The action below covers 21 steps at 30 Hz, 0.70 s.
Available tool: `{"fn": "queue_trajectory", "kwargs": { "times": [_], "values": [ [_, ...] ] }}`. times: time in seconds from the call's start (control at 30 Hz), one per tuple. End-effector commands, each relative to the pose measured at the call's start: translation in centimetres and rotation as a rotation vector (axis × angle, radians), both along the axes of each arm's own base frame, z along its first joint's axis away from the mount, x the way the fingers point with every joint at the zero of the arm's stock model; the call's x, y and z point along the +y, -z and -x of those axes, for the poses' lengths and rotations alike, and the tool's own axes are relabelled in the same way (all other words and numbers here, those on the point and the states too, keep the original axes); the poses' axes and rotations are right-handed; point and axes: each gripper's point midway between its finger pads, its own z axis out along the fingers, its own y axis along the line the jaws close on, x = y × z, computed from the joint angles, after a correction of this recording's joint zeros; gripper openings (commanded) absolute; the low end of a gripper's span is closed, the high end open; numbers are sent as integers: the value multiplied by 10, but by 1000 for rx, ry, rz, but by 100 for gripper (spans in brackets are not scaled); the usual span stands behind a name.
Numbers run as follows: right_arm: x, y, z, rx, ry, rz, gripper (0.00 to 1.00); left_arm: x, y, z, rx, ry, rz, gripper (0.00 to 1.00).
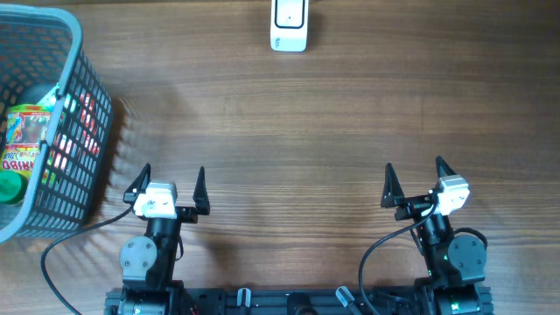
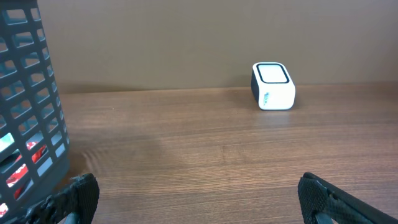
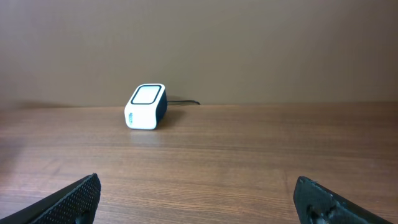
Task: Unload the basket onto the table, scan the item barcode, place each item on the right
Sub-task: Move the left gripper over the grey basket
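Left claw point(image 1: 172, 173) and right claw point(image 1: 414, 166), mine: both spread wide, empty, at the bottom of the frame. Item point(image 1: 24, 140): in the basket point(image 1: 90, 131), left edge. Scanner point(image 1: 289, 26): top centre.

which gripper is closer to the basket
The left gripper, just beside the grey basket; the right gripper sits far off on the other side.

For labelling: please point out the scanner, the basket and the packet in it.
scanner point(image 1: 289, 26), overhead view, white top face
basket point(image 1: 83, 171), overhead view, right mesh wall
packet point(image 1: 24, 140), overhead view, printed front
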Motion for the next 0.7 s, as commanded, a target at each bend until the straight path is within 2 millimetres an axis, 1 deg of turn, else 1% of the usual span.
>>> {"fn": "queue_trajectory", "kwargs": {
  "times": [0.0,0.57,0.6,0.67],
  "values": [
    [2,-1,1,-9,-12,8,100,-1,5,0,6,8,3,100],
    [2,-1,1,-9,-12,8,100,-1,4,0,6,8,3,100],
    [2,-1,1,-9,-12,8,100,-2,4,0,5,13,4,100],
    [2,-1,1,-9,-12,8,100,-12,3,1,-1,74,8,100]
  ]
}}
